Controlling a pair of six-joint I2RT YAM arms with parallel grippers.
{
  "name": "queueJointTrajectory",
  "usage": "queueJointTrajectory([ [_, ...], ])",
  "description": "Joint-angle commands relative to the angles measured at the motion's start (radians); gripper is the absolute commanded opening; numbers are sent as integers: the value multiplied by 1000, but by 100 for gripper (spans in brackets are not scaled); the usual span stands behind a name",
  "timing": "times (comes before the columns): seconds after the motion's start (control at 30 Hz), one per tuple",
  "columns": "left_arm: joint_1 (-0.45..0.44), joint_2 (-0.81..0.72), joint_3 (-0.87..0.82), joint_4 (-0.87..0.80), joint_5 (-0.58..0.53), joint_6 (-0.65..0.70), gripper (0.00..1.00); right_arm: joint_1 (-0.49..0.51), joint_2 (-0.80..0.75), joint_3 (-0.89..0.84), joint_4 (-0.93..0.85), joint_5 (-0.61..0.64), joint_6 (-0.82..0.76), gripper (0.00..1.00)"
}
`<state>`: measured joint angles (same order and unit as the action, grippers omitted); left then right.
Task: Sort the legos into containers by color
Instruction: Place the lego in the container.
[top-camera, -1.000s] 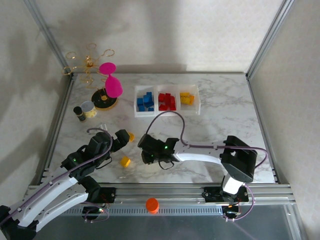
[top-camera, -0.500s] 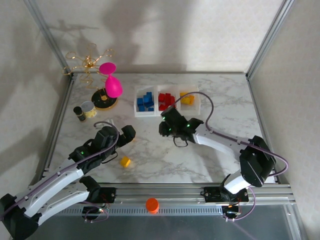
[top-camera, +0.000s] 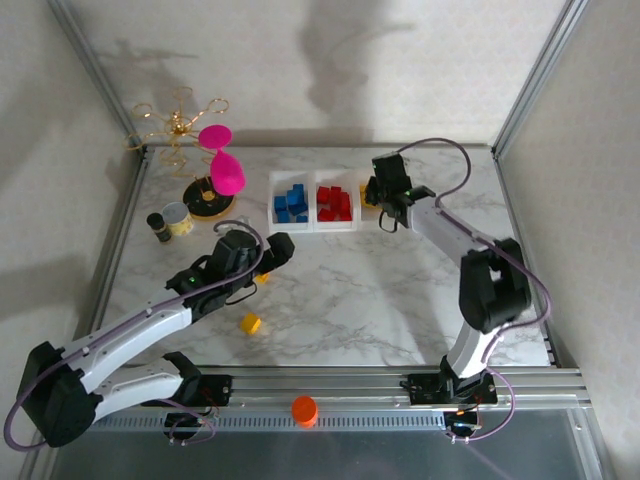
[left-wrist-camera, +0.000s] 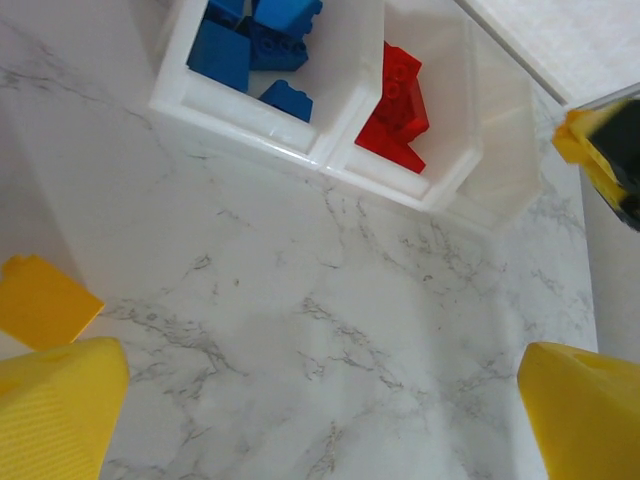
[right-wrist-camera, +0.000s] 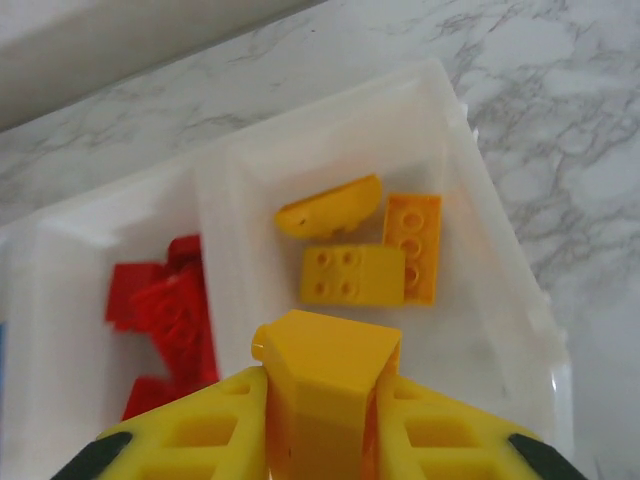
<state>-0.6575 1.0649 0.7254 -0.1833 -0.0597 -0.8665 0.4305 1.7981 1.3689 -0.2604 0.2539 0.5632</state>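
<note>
Clamping yellow brick (right-wrist-camera: 325, 365) over end bin (right-wrist-camera: 478, 330), right hand (right-wrist-camera: 322, 425), wrist view showing three inside, left hand (left-wrist-camera: 320, 420) spread.

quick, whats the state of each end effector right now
left end effector: open, holding nothing
right end effector: closed on a yellow lego
</note>
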Motion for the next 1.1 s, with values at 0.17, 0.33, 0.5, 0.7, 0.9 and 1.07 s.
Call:
queueJointTrajectory([
  [0.17,13,82,92,69,35,59,100,-21,223,236,-32,84,-86,28],
  [0.33,19,102,104,85,49,68,100,-35,257,287,-69,98,-106,38],
  [0.5,25,113,124,85,59,77,100,-32,223,265,-72,94,-110,45],
  [0.7,32,97,132,66,69,99,100,-1,113,177,-89,87,-85,47],
  [0.9,41,43,85,29,65,94,100,106,-25,75,-139,110,-43,52],
  [1.07,51,-15,51,-34,61,93,100,228,-127,21,-207,151,0,58],
])
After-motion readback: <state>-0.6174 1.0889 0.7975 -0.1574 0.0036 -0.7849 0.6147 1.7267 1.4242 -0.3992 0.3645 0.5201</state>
